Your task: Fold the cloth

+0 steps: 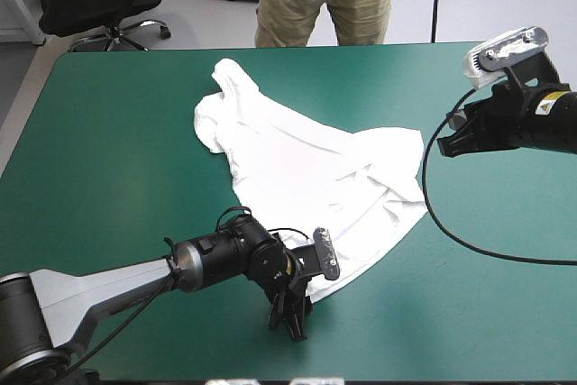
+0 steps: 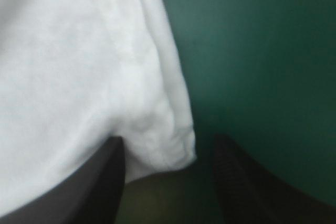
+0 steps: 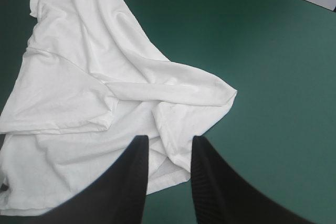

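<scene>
The white T-shirt (image 1: 306, 169) lies loosely spread and wrinkled across the middle of the table, one sleeve end toward the far edge. My left gripper (image 1: 290, 320) sits low at the shirt's near corner (image 1: 326, 288). In the left wrist view its black fingers (image 2: 105, 182) stand apart, with that hem corner (image 2: 168, 150) reaching into the gap between them. My right gripper (image 1: 453, 140) hovers high above the table, well away from the shirt's right corner (image 1: 410, 137). In the right wrist view its fingers (image 3: 134, 171) are parted, and the shirt's edge (image 3: 168, 156) shows in the gap.
Bare teal-green cover (image 1: 108, 132) lies to the left of the shirt and more (image 1: 487, 313) to its right. The table's front edge runs close behind my left gripper.
</scene>
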You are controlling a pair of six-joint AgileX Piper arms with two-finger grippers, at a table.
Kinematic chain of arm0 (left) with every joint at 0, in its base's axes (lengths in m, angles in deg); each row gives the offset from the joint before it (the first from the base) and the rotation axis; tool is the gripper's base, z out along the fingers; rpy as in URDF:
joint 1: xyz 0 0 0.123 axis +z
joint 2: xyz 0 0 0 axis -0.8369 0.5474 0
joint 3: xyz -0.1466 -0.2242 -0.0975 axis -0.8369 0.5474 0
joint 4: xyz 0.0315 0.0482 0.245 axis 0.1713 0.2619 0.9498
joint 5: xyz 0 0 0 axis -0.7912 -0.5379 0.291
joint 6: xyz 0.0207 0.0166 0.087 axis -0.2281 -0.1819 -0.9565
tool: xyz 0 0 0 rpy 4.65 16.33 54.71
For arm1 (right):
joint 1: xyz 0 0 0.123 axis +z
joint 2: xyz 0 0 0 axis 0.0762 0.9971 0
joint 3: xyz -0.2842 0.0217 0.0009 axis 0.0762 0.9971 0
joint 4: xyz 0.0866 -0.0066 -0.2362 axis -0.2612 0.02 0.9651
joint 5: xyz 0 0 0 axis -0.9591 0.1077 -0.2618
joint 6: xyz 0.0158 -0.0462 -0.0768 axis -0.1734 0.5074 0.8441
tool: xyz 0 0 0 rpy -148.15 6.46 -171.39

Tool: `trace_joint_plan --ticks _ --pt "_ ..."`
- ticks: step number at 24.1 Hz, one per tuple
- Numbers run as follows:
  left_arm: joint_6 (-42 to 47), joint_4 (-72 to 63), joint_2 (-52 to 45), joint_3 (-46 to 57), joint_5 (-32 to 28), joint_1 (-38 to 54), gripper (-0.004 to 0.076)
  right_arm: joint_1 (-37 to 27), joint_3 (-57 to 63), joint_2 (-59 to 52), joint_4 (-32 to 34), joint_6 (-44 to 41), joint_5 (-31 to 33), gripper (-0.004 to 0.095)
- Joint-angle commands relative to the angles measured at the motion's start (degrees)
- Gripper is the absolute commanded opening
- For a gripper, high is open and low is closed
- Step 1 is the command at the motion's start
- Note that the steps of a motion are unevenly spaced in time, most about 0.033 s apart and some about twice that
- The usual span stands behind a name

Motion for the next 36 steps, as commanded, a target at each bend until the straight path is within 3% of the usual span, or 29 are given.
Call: trace_joint_plan --ticks 1,4,6,10,11,12,15,21,27,36 --pt "0.5 -1.4 1.4 -1.0 -1.6 -0.3 0.0378 -0.5 -1.4 -0.9 -1.3 0.0 -3.1 0.0266" --pt "0.8 -2.7 3.6 -1.0 -1.0 -0.3 0.0366 -0.5 -1.4 -0.7 1.4 0.0 -3.4 0.0266" --pt "0.8 -4.0 4.3 -1.0 -1.6 -0.3 0.0315 -0.5 -1.4 0.0 3.4 -0.1 -4.0 0.0266" --pt "1.0 -6.1 4.6 -1.0 -2.8 -0.3 0.0095 -0.5 -1.4 2.3 4.6 -1.3 -4.0 0.0266" --pt "1.4 -6.1 4.6 -1.0 -2.9 -0.3 0.0005 -0.5 -1.4 3.3 4.6 -1.6 -3.9 0.0266" --pt "1.6 -6.1 4.6 -1.0 -2.9 -0.3 -0.0014 -0.5 -1.4 4.1 4.6 -1.5 -3.7 0.0266" --pt "2.4 -5.8 4.6 -1.0 -2.0 -0.3 -0.0017 -0.5 -1.4 8.1 4.6 -0.7 -2.6 0.0280" --pt "3.1 -5.7 4.6 -1.0 -0.3 -0.3 -0.0017 -0.5 -1.4 18.1 4.6 -0.8 -3.7 0.0555" --pt "5.5 -4.5 4.6 -1.0 0.2 -0.3 -0.0017 -0.5 -1.4 30.7 4.6 -0.9 -8.2 0.0435" --pt "11.0 0.0 4.6 -1.0 0.5 -0.3 -0.0017 -0.5 -1.4 43.0 4.7 -3.1 -10.4 0.0434"
